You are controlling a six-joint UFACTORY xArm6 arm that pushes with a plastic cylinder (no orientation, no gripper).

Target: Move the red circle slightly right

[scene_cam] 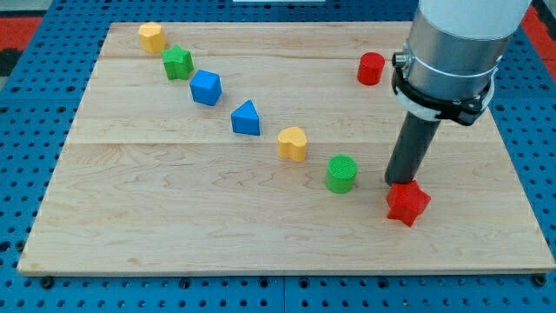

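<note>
Wooden board (261, 235) lies on a blue pegboard bench (26, 156); red panel visible at the view's top left corner. Six blocks run in a diagonal line from the view's top left toward the lower right: yellow hexagon-like block (152, 36), green star (178, 63), blue cube-like block (206, 87), blue triangle (246, 117), yellow heart (293, 143), green circle (341, 173). Red circle (371, 68), the task block, stands alone near the view's top right, well apart from the line and just left of the arm's grey housing (456, 43). Red star (407, 203) sits near the view's bottom right, beside the green circle. My tip (398, 182) is down at the board, touching or just short of the red star's upper edge; contact not resolvable. Tip is well below the red circle. Tool is a plain rod, holding nothing.
</note>
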